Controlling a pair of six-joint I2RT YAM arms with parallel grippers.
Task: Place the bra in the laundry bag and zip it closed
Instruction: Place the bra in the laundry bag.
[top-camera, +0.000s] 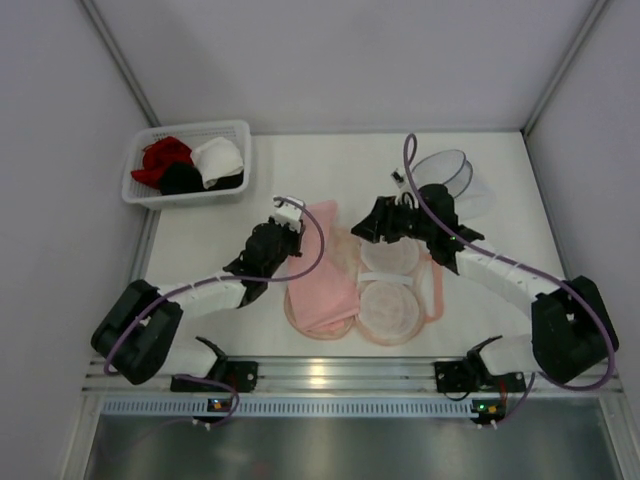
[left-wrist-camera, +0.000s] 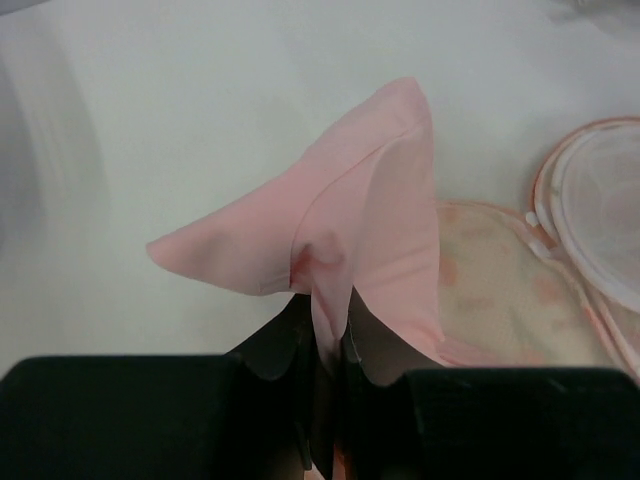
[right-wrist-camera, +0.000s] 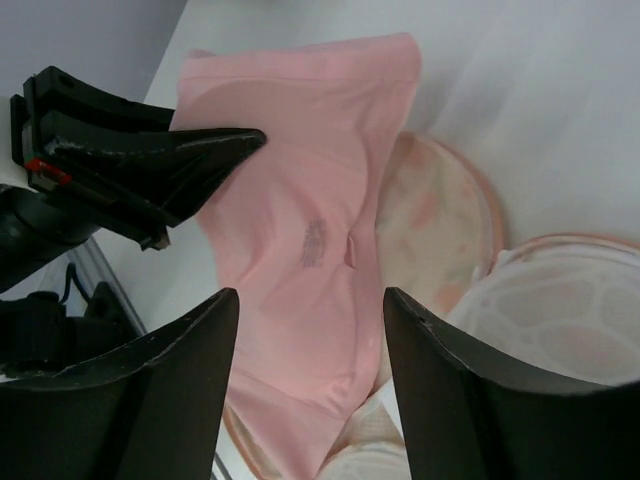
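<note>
at the far left corner of the table (top-camera: 200, 255) a white basket (top-camera: 137, 196) holds a red garment (top-camera: 160, 158), a black one (top-camera: 180, 178) and a white one (top-camera: 218, 158), well apart from the work. next comes the left gripper (top-camera: 292, 228), clenched on the bra (top-camera: 320, 270). in the left wrist view its fingers (left-wrist-camera: 275, 350) stand almost together with a thin fold of pink fabric nipped between them, and the cloth rises from the pinch in a peaked tent. the rest of the bra lies as a long pink strip down the middle of the table, draped over the left part of the laundry bag (top-camera: 392, 312). the bag lies open and flat just right of it, with two round pale halves one behind the other and a peach floral rim showing. the right gripper (top-camera: 372, 228) is over the far end of the bag, released. in its wrist view the jaws stand wide apart above the pink cloth with nothing between them, and whether a fingertip touches the fabric cannot be told. a translucent mesh piece (top-camera: 455, 175) lies at the far right.
</note>
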